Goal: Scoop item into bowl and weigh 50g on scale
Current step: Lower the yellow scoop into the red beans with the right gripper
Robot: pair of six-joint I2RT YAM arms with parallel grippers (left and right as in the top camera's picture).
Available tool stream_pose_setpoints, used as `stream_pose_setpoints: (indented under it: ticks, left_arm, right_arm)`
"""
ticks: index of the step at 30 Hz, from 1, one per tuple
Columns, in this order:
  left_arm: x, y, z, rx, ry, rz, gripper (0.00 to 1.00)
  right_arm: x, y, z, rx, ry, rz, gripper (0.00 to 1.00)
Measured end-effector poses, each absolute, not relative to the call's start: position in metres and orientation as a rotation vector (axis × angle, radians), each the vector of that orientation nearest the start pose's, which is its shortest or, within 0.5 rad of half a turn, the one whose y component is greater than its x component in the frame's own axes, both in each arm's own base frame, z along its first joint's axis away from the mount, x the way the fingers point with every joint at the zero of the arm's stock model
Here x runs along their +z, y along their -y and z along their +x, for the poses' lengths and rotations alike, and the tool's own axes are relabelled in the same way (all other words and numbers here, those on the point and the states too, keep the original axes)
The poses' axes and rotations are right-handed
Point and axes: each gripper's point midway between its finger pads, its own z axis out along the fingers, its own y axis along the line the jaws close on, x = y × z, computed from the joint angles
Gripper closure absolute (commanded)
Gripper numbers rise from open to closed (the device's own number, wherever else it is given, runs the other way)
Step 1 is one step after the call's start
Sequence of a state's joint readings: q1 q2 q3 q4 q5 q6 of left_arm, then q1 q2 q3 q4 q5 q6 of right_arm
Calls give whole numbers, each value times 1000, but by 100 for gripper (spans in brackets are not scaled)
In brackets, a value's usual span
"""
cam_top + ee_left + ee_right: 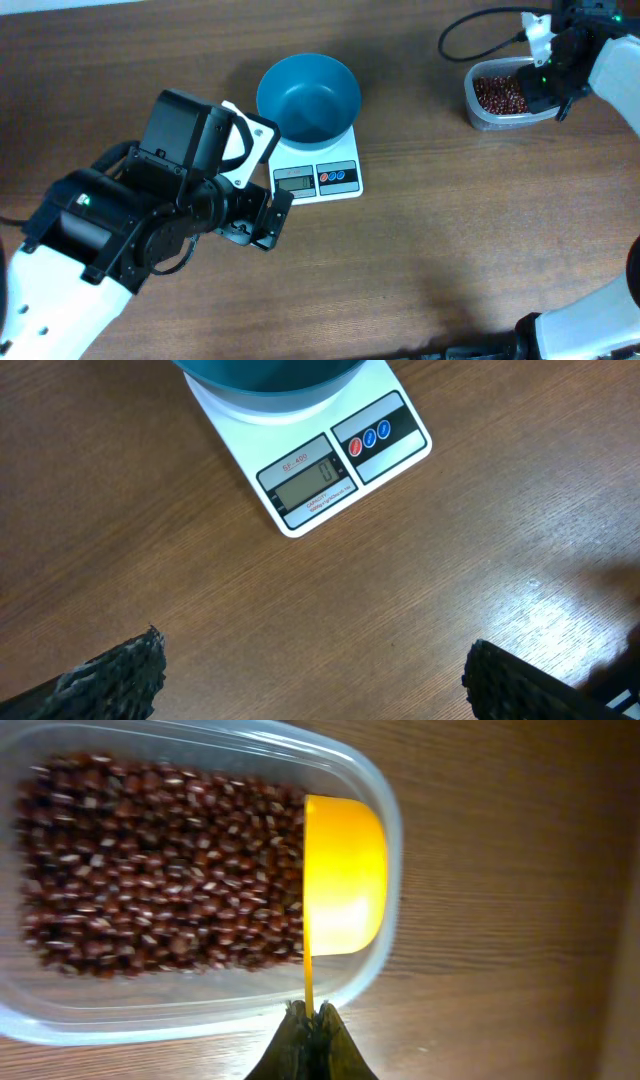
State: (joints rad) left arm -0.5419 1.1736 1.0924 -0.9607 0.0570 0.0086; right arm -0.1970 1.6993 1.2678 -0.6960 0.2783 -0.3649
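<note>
The empty teal bowl (308,97) stands on the white scale (317,178), whose display reads zero (312,478). Only part of the bowl shows in the left wrist view. My left gripper (262,222) hovers just in front and left of the scale, open, with bare table between its fingers (315,680). Red-brown beans (160,870) fill a clear tub (500,93) at the far right. My right gripper (310,1012) is shut on the thin handle of a yellow scoop (343,875). The scoop is turned on its side inside the tub's right end, against the beans.
A black cable (470,25) loops out from the right gripper behind the tub. The right arm (600,70) reaches in from the top right corner over the tub (390,810). The left arm's bulk (130,230) covers the table's left front.
</note>
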Motion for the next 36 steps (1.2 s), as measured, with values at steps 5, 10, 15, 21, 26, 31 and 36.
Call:
stream_pose_setpoints:
  ticks: [5, 10, 15, 21, 26, 31, 36]
  left_arm:
    - [185, 158, 244, -261, -2529, 735, 1]
    - [185, 158, 244, -261, -2529, 735, 1]
    - [185, 158, 244, -260, -2530, 735, 1]
    - [185, 158, 244, -261, -2529, 735, 1]
    - [185, 158, 244, -261, -2529, 735, 1]
    - [185, 158, 244, -261, -2529, 735, 1]
    - [185, 158, 244, -261, -2529, 735, 1]
  right_arm:
    - [105, 116, 387, -400, -2744, -122, 96]
    - [103, 113, 388, -375, -2745, -128, 96]
    - [88, 109, 390, -329, -2775, -131, 96]
    - [83, 104, 392, -274, -2776, -61, 96]
    - [75, 95, 391, -181, -2794, -16, 96]
    - [72, 87, 388, -99, -2806, 31, 96]
    - [71, 83, 383, -60, -2827, 59, 96]
